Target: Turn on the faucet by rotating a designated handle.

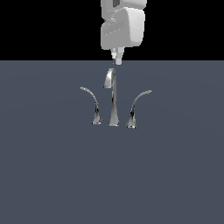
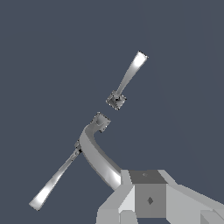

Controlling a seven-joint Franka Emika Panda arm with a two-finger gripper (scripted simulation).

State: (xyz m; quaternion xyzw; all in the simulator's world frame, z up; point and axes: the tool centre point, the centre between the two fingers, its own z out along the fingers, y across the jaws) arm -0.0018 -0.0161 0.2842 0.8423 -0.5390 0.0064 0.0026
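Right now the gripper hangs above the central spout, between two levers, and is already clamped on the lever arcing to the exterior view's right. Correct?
Not quite. The gripper does hang above the spout, but it grips nothing: the exterior view shows it clear of the handle arcing toward that view's right, which stands untouched, as does the twin lever.

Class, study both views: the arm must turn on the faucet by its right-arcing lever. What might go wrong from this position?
1. The end effector hangs over the spout, not the handle; descending straight down would probably strike the spout.
2. The twin lever looks alike, so the wrong one might be pushed.
3. The handle is slim and curved; contact near its tip may slip off.
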